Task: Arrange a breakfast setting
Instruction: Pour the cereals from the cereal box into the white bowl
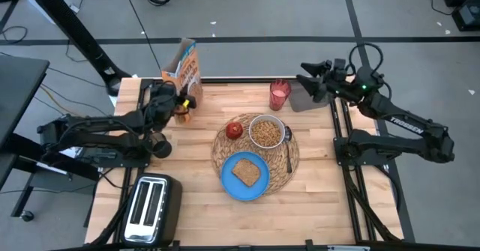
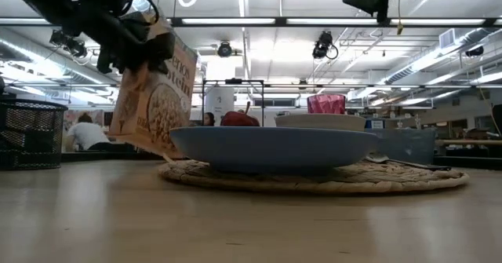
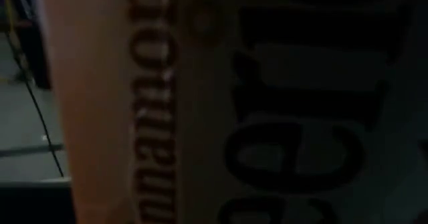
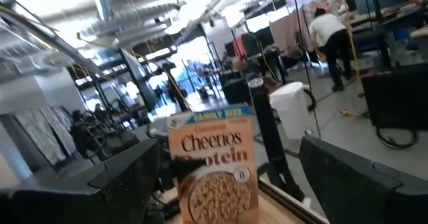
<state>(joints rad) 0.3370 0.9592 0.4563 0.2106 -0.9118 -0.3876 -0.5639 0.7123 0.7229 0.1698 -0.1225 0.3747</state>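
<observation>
The round woven placemat (image 1: pixel 294 155) lies mid-table. On it are the blue plate (image 1: pixel 228 182) carrying the toast slice (image 1: pixel 246 171), the small white bowl (image 1: pixel 266 131) of cereal, the red apple (image 1: pixel 234 129) and the metal spoon (image 1: pixel 288 144). The pink glass (image 1: pixel 280 95) stands beyond the mat. At the far left, my left gripper (image 1: pixel 174 100) is shut on the orange Cheerios box (image 1: pixel 185 70), which is tilted. My right gripper (image 1: pixel 306 82) hangs open above the far right, holding nothing. Its wrist view shows the box (image 4: pixel 214 164) far off between its fingers. My left gripper holds the Cheerios box by its upper part (image 2: pixel 149 63), coming at it roughly level from the table's left side. The fingers themselves are hidden by the gripper body and the box. The box is tilted below the hold; whether its lower corner (image 2: pixel 166 155) touches the table I cannot tell.
A silver toaster (image 1: pixel 150 206) sits at the near left corner. A grey flat piece (image 1: pixel 304 99) lies next to the glass. A black mesh basket (image 2: pixel 31 133) shows off to the left in the low view. Bare wood lies along the near edge, right of the toaster.
</observation>
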